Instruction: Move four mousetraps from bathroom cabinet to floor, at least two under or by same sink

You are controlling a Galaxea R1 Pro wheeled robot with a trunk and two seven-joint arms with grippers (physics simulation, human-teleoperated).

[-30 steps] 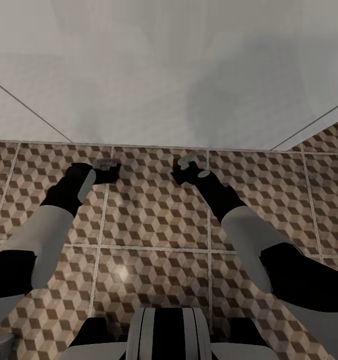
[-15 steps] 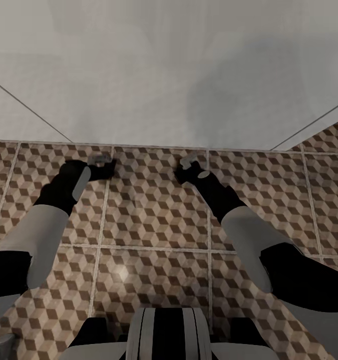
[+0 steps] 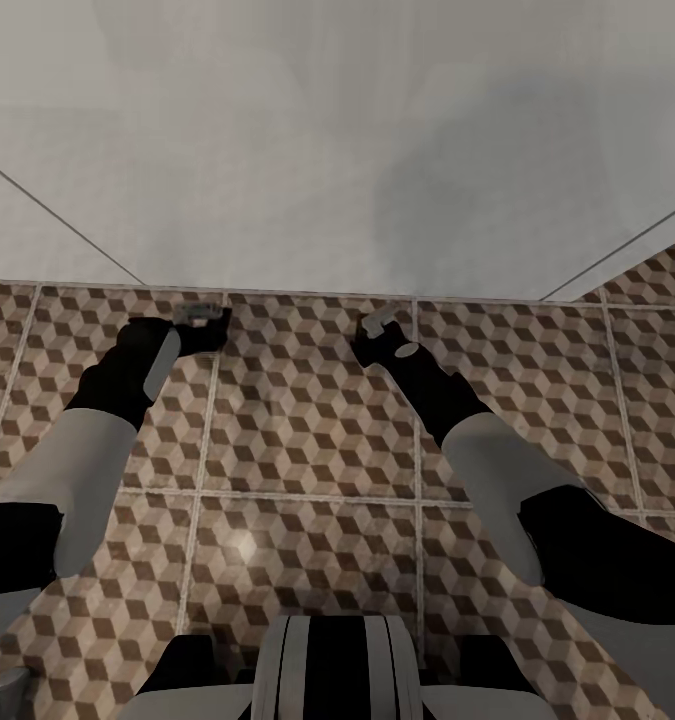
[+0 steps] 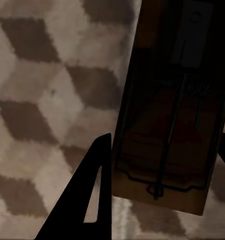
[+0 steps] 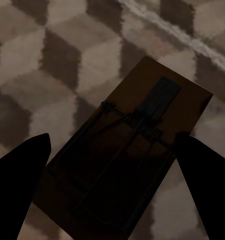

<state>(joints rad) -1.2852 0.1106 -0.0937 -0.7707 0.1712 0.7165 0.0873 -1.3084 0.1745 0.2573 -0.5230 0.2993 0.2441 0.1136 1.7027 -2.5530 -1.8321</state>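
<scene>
Both arms reach low over the bathroom floor (image 3: 307, 440), near its edge at the white wall (image 3: 337, 150). Left gripper (image 3: 203, 322) and right gripper (image 3: 375, 330): fingers at the edges of a mousetrap each, release unclear. One mousetrap (image 4: 170, 125) lies between left fingers; another mousetrap (image 5: 127, 150) between right, flat on tiles.

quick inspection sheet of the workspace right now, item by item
surface: cube-pattern bathroom floor, pale grout lines
job's things: first mousetrap between the left tool's fingers; second mousetrap between the right tool's fingers; both over the tiles, contact with the floor unclear
clutter: nothing seen
tools: left tool and right tool low near the floor's far edge; grip cannot be told
cables: nothing seen
surroundings: white panel ahead, meeting the floor
</scene>
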